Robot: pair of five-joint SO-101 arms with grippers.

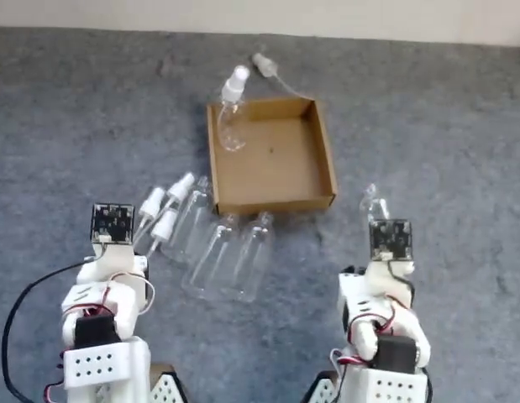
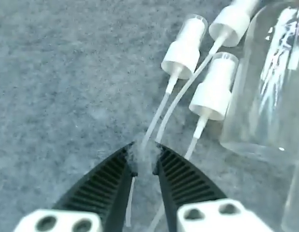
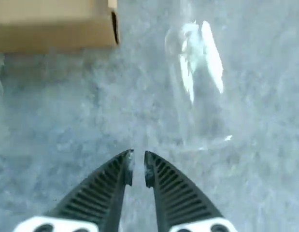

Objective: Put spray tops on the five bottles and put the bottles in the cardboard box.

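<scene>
I read the left gripper [image 2: 145, 162] as slightly parted, tips astride the thin dip tubes [image 2: 161, 116] of three loose spray tops [image 2: 184, 46]; I cannot tell whether a tube is actually pinched. The tops lie straight ahead of the jaws, long axes roughly in line with them, caps pointing away. The left arm is plainly the nearer one. Three uncapped bottles [image 1: 213, 252] lie just beside the tops, towards the right arm, and could crowd a lift. The right gripper [image 3: 138, 166] is all but closed and empty, with a bottle [image 3: 197, 82] lying ahead, off its axis. The cardboard box [image 1: 272, 203] sits beyond, a capped bottle [image 1: 232, 126] in its far corner.
</scene>
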